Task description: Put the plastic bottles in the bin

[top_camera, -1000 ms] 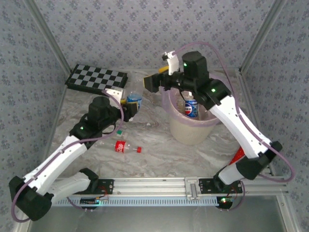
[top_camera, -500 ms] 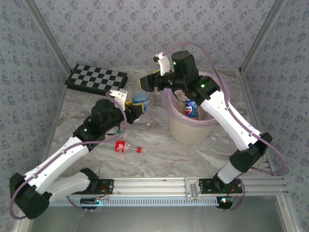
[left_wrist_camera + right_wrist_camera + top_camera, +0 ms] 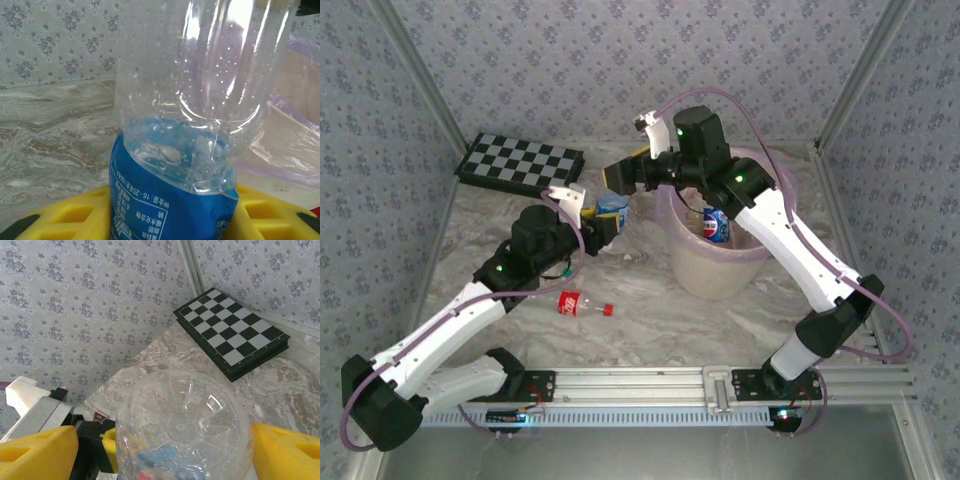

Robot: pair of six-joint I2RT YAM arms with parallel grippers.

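Note:
A clear plastic bottle with a blue label [image 3: 611,207] is held off the table, left of the bin [image 3: 715,272]. My left gripper [image 3: 603,228] is shut on its labelled part [image 3: 165,210], yellow fingers [image 3: 65,216] on both sides. My right gripper [image 3: 620,178] hangs open over the bottle's clear base [image 3: 185,422], one finger [image 3: 35,450] standing apart from it. Another blue-labelled bottle [image 3: 717,226] stands inside the bin. A red-labelled bottle [image 3: 578,304] lies on the table near the left arm.
The black-and-white chequered board [image 3: 520,164] lies at the back left, also seen in the right wrist view [image 3: 232,332]. The bin's pink bag [image 3: 295,130] is just right of the held bottle. Patterned walls close the back and sides.
My right gripper moved slightly left over the held bottle. My left gripper carried the bottle slightly right, toward the bin.

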